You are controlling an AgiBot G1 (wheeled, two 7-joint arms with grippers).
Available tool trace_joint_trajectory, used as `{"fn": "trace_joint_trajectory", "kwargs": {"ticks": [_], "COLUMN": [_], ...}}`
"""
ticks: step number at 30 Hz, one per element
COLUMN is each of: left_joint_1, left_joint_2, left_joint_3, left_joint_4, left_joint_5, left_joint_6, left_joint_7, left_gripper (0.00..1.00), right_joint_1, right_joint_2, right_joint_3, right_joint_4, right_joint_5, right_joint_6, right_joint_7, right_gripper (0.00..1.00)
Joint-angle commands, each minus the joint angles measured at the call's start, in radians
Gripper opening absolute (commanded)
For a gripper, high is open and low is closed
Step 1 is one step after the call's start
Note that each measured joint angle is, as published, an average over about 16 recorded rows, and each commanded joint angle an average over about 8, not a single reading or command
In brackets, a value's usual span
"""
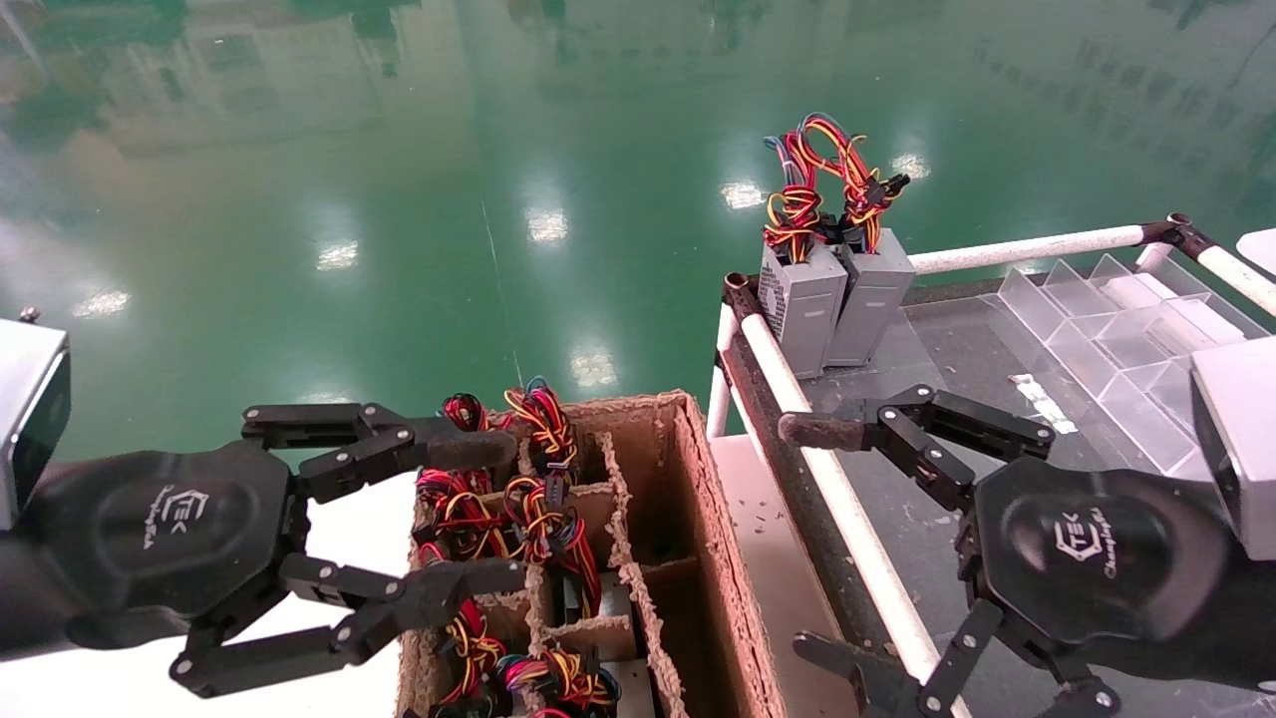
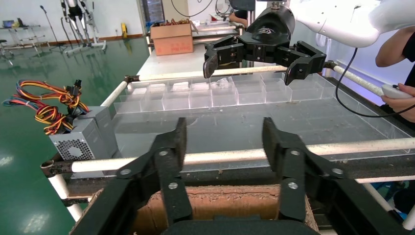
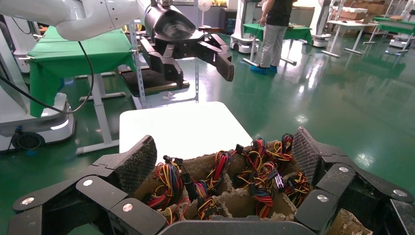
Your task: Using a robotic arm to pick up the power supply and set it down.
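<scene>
The power supply (image 1: 875, 294), a plain grey box with coloured wires on top, stands upright at the table's far left corner; it also shows in the left wrist view (image 2: 105, 123). A second grey box with a vented side (image 1: 795, 304) touches it. My left gripper (image 1: 488, 514) hangs open and empty over the left cells of a cardboard carton (image 1: 713, 519). My right gripper (image 1: 805, 538) is open and empty above the table's near left rail, well short of the power supply. Each wrist view shows its own gripper (image 2: 225, 142) (image 3: 222, 156) with nothing between the fingers.
The carton's cells hold several more units, showing mainly as wire bundles (image 3: 259, 171). A clear compartment tray (image 1: 1126, 339) lies on the dark table behind my right gripper. White rails (image 1: 847, 519) edge the table. A person's hand with a controller (image 2: 399, 90) is beyond the table.
</scene>
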Motion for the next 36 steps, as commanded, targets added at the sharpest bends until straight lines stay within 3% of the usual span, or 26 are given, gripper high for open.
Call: {"fn": "trace_joint_trajectory", "kwargs": {"ticks": [1,12,20,30,36], "left_joint_1": [0.000,0.000,0.000,0.000,0.000], "left_joint_2": [0.000,0.000,0.000,0.000,0.000], "left_joint_3": [0.000,0.000,0.000,0.000,0.000], "left_joint_4": [0.000,0.000,0.000,0.000,0.000], "left_joint_5": [0.000,0.000,0.000,0.000,0.000], "left_joint_6": [0.000,0.000,0.000,0.000,0.000], "left_joint_7": [0.000,0.000,0.000,0.000,0.000], "left_gripper": [0.00,0.00,0.00,0.02,0.74], "right_joint_1": [0.000,-0.002,0.016,0.090,0.131], "right_joint_2": [0.000,0.002,-0.006,-0.115,-0.206], "right_joint_3": [0.000,-0.002,-0.047,-0.187,-0.269], "right_joint_4": [0.000,-0.007,-0.018,-0.099,-0.160], "right_joint_5": [0.000,-0.012,-0.099,-0.253,-0.317], "right_joint_6": [0.000,0.012,0.058,0.035,-0.031], "right_joint_7": [0.000,0.000,0.060,0.186,0.222], "right_gripper": [1.00,1.00,1.00,1.00,1.00]}}
